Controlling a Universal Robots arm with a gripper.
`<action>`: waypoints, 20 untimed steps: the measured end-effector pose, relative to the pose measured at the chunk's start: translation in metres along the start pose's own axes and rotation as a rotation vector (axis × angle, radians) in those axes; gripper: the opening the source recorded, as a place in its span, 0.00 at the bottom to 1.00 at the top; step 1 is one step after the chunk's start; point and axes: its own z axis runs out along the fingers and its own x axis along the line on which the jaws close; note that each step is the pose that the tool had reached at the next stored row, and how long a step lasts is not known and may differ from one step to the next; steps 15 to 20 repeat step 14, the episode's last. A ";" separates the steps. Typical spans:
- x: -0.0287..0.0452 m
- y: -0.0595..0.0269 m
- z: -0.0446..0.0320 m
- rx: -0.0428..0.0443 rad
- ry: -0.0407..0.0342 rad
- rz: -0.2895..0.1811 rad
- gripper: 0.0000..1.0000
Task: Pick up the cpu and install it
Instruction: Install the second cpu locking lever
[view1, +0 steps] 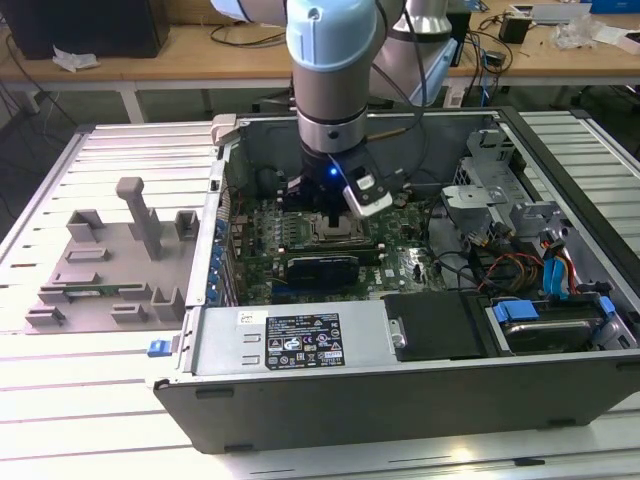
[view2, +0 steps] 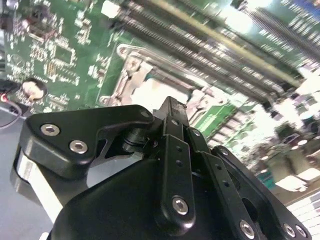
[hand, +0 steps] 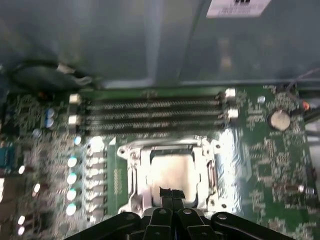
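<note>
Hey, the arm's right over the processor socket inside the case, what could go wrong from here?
1. The gripper, jaws closed together, hangs right over the socket. A pale square there may be the cpu; I can't be sure. Pressing lower could scratch it or bend contacts.
2. A sideways slip might catch the socket's metal frame or the memory slots beside it.

A pale slatted metal work surface (view1: 60, 400) is seen in the exterior view, lit brightly and evenly from above. Behind it, a long wooden bench (view1: 170, 66) with white legs is strewn with cables (view1: 245, 38), and a dark box (view1: 85, 25) is set on it toward the exterior view's left.
</note>
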 end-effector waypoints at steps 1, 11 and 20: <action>-0.0011 0.0027 0.0005 0.0006 0.0003 0.000 0.11; -0.0064 0.0059 0.0004 0.0057 0.0011 0.000 0.11; -0.0065 0.0059 0.0004 0.0057 0.0011 0.000 0.11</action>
